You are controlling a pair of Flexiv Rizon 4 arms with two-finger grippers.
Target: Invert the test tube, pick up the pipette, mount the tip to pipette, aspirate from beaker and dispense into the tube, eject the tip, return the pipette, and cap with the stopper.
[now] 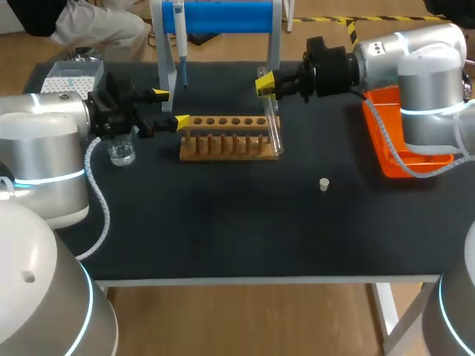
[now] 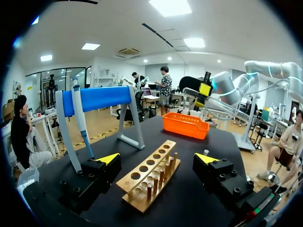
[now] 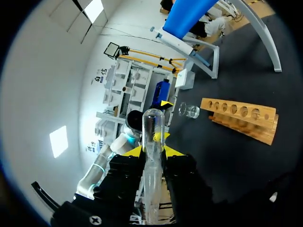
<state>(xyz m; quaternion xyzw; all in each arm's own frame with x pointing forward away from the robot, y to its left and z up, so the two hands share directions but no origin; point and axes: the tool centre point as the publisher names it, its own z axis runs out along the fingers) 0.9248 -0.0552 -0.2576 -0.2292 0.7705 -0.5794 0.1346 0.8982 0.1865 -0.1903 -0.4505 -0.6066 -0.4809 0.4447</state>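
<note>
— So, which step is this?

— Turning the tube over, I'd say. The right gripper (image 1: 266,83), upper middle of the head view, is clamped on the test tube (image 3: 152,137), one yellow tip on each side and the rounded end sticking out past the fingers. From above, the glass hangs just at the right end of the wooden rack (image 1: 230,141).

— How would you do it well?

— Roll the wrist slowly and hold the tube clear of the rack. Get it properly upright, mouth up, over a hole before lowering. Glass in a pinch grip could slip, so no jerks. Which end is up now I can't tell from above.

— And the other one?

— The left gripper (image 1: 170,108) sits at the rack's left end. Its fingers are spread wide with nothing in them, and the rack lies ahead between them.

— What about the surface?

— A matte black table (image 1: 223,230). At top middle is the blue stand (image 1: 223,16) with the pipette (image 1: 179,44) hanging on it. The orange tray (image 1: 382,148) is at the right and the tip box (image 1: 70,74) upper left. The beaker (image 1: 121,152) is just left of the rack, and the little stopper (image 1: 324,184) sits alone, right of centre.
</note>
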